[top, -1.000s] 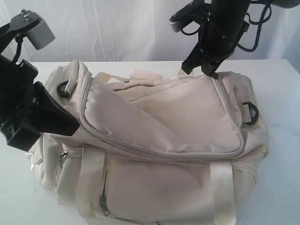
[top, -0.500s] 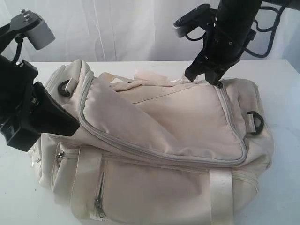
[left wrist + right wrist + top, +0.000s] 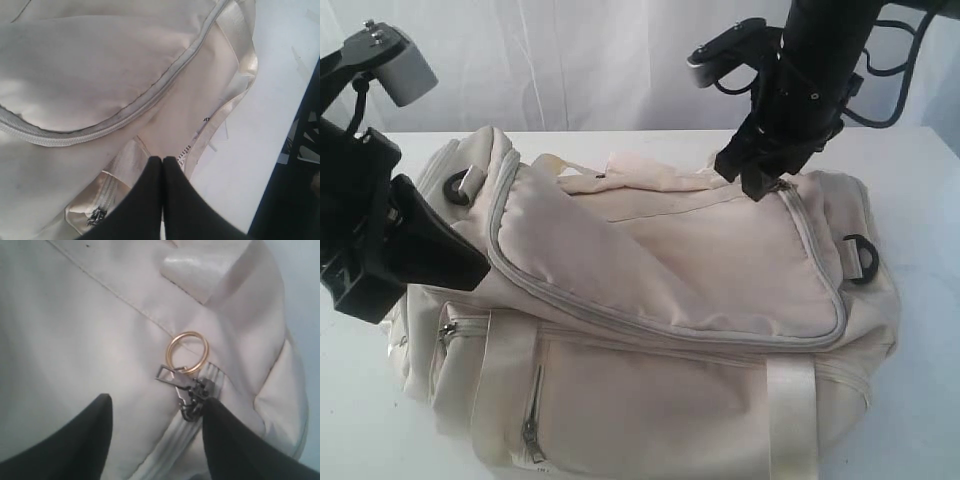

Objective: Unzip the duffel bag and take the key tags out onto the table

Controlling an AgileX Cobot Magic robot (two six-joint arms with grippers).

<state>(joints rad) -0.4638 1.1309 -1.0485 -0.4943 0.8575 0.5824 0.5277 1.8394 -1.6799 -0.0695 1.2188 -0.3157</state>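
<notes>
Your left hand (image 3: 470, 262), at the left, is clamped shut, fingertips (image 3: 152, 172) pressed together on nothing, above the end of the one duffel bag (image 3: 700, 270) lying across the white counter (image 3: 930, 180). The bag's top flap lies folded over, and its inside is hidden. Count a black strap ring (image 3: 457, 187) at its left end and a second ring (image 3: 861, 258) at its right. Your right hand (image 3: 748, 180) hangs part open, empty, straddling the zipper pull (image 3: 192, 397) and its single gold ring (image 3: 187, 352).
</notes>
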